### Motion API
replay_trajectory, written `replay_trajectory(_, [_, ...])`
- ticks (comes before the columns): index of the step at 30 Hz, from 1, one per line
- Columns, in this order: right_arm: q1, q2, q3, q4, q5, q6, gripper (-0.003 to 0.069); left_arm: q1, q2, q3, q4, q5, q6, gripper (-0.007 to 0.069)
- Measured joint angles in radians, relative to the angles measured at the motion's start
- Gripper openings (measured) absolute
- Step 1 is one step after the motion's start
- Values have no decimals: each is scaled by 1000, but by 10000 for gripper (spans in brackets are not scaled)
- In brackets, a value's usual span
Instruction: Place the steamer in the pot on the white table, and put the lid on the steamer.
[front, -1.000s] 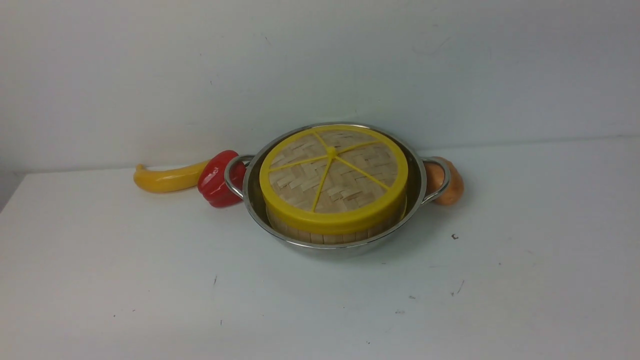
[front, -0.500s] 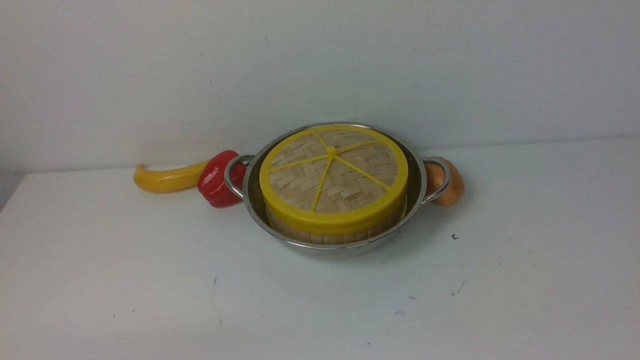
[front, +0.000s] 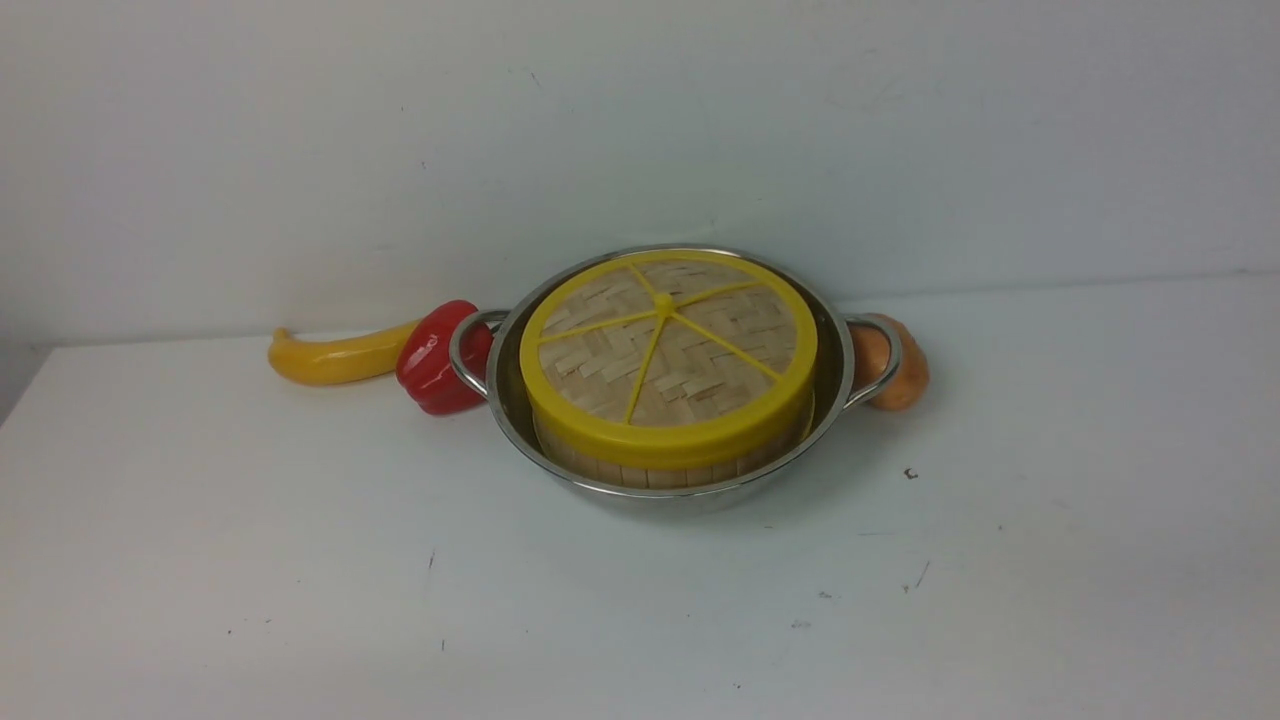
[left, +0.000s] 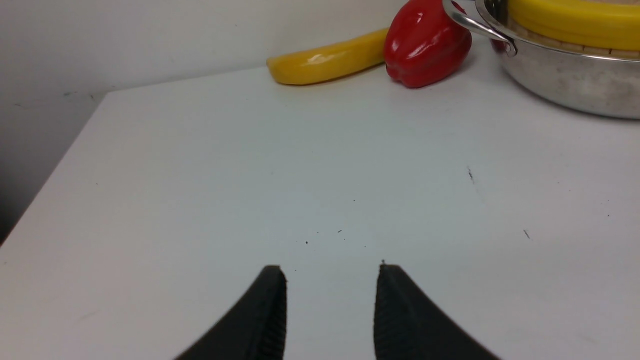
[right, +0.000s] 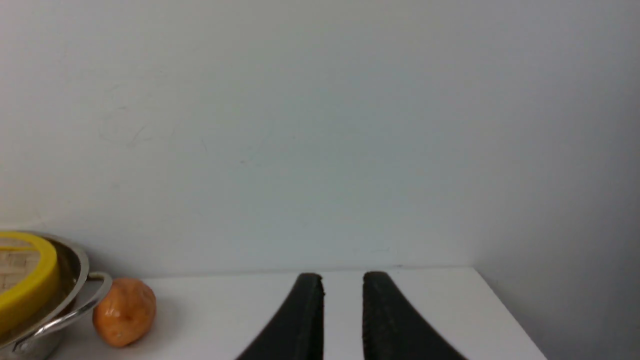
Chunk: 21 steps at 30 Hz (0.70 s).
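Observation:
The steel pot (front: 832, 372) stands on the white table (front: 300, 560) near the back wall. Inside it sits the steamer (front: 650, 477), of which only the slatted bamboo wall shows. The woven lid (front: 668, 350) with its yellow rim and spokes lies flat on top and hides the inside. Neither gripper shows in the front view. In the left wrist view my left gripper (left: 332, 270) is open and empty over bare table, with the pot (left: 565, 85) well off to one side. My right gripper (right: 343, 276) has a narrow gap, holds nothing, and is apart from the pot (right: 75, 280).
A red pepper (front: 438, 358) touches the pot's left handle, with a yellow banana-like fruit (front: 335, 358) beyond it. An orange-brown potato-like thing (front: 900, 362) lies against the right handle. The wall rises just behind. The table's right edge (right: 505, 310) is close to my right gripper.

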Motion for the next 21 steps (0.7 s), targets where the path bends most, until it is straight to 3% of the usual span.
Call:
replay_trajectory(11, [111, -120, 203, -6, -35, 3, 178, 0, -1, 0, 0, 0, 0, 242])
replay_trajectory(21, [115, -123, 204, -25, 72, 7, 202, 0, -1, 0, 0, 0, 0, 242])
